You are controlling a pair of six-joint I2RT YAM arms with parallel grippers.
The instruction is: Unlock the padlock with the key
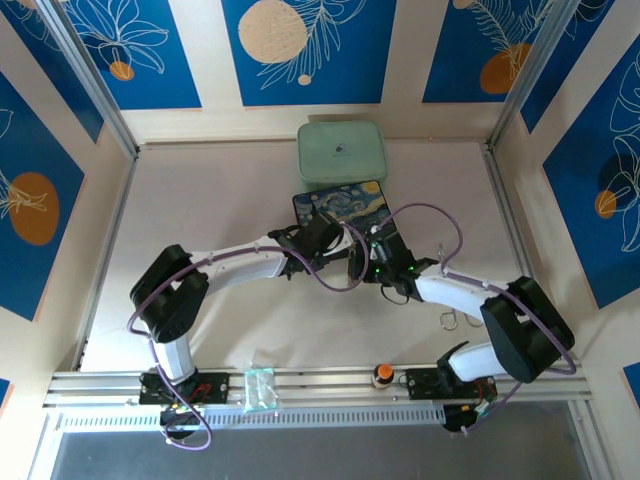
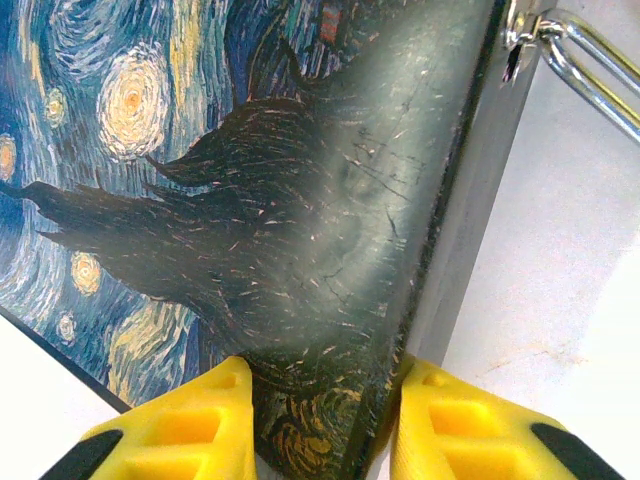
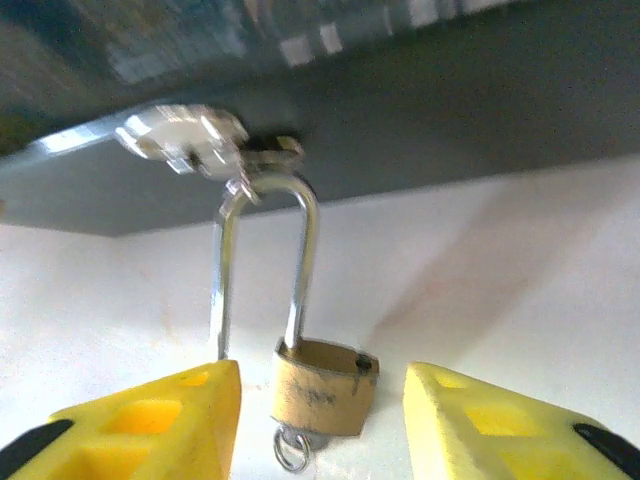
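Both arms bend at the elbow and reach in to the middle. The left claw (image 2: pixel 325 420) is clamped on the box's (image 2: pixel 300 200) near left edge. The right claw's (image 3: pixel 320 375) fingers stand apart, one on each side of the padlock (image 3: pixel 322 392), not touching it. The padlock is hooked on the clasp (image 3: pixel 190 140) at the box's near edge.

The padlock (image 3: pixel 322 388) is hooked to the box (image 3: pixel 450 130), between the right hand's (image 3: pixel 322 430) fingers (image 3: pixel 150 425).
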